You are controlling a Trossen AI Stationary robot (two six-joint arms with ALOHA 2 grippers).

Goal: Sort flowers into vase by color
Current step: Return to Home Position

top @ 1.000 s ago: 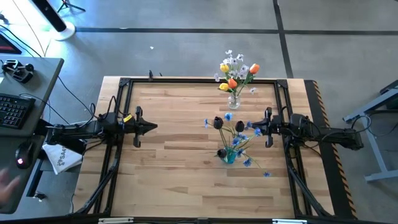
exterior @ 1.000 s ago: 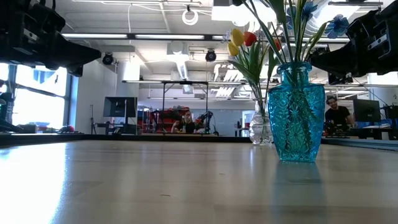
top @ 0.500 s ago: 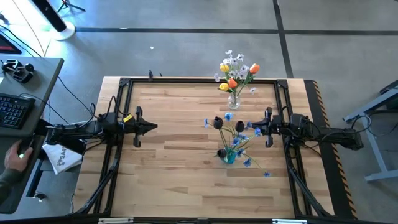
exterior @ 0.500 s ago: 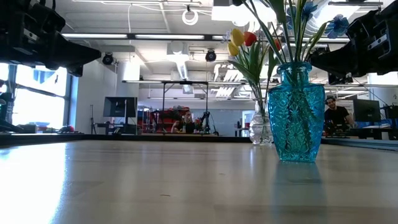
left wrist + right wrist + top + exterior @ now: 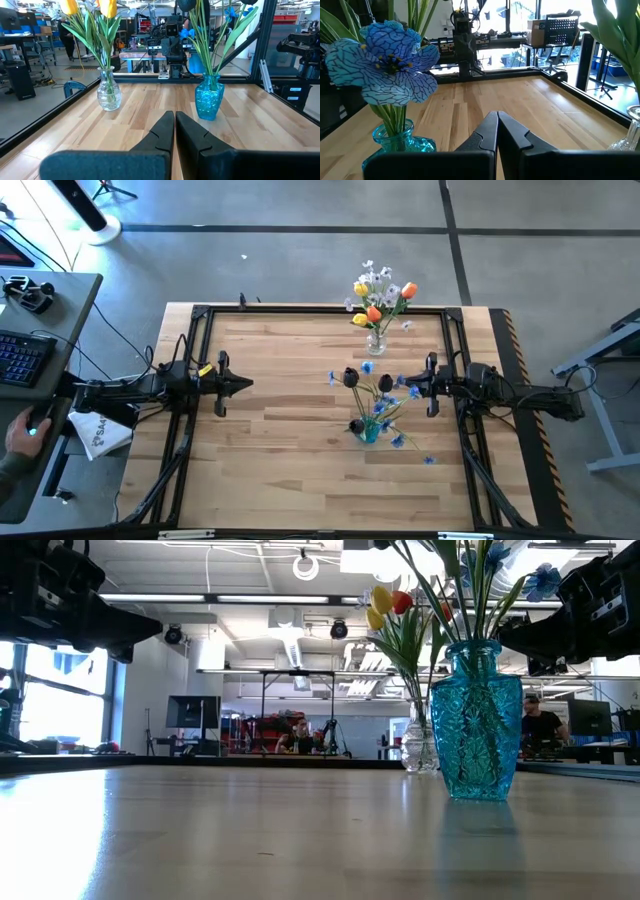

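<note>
A clear glass vase (image 5: 376, 342) stands at the table's far edge with yellow and red-orange tulips and white-lilac sprays (image 5: 378, 290) in it. A blue glass vase (image 5: 369, 432) (image 5: 477, 720) stands right of the table's middle, holding dark purple tulips (image 5: 351, 377) and blue sprays (image 5: 392, 408). My left gripper (image 5: 246, 384) (image 5: 174, 120) hovers shut over the table's left side. My right gripper (image 5: 404, 386) (image 5: 497, 119) hovers shut just right of the blue vase's flowers, apart from them.
A dark metal frame (image 5: 320, 311) runs round the tabletop. A side desk at the left carries a keyboard (image 5: 22, 357), and a person's hand (image 5: 22, 432) rests on a mouse there. Bare wood lies between the left gripper and the vases.
Both arms and both vases keep still. Only the person's hand at the left desk has shifted toward the mouse.
</note>
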